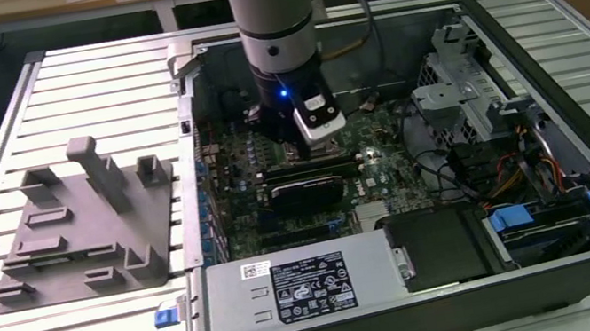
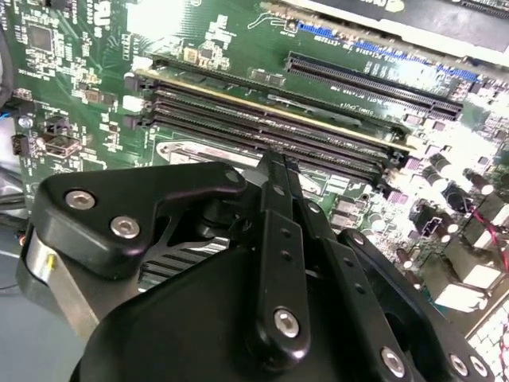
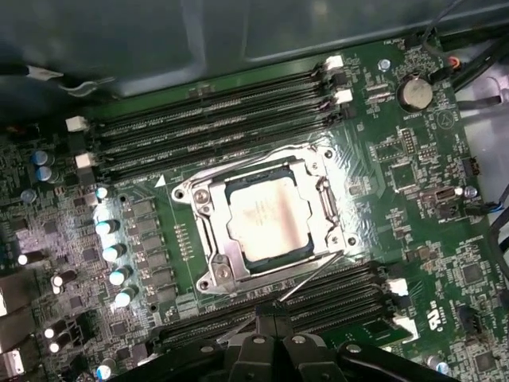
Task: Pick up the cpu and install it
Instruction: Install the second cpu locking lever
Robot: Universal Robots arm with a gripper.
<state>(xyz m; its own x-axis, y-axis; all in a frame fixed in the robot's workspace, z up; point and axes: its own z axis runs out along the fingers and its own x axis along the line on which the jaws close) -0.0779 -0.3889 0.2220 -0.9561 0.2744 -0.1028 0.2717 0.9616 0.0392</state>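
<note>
cpu (image 3: 266, 219) is already sitting in the motherboard socket (image 3: 208, 263), and the claw (image 2: 278, 171) hangs right over it, fingers pinched together, holding nothing.

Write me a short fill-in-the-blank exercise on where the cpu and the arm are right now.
1. The cpu lies inside the metal ____ on the green motherboard.
2. The end effector hangs over the ____ inside the open computer case.
3. The grey plastic fixture stands ____ the case.

Missing words: socket; motherboard; outside
</note>
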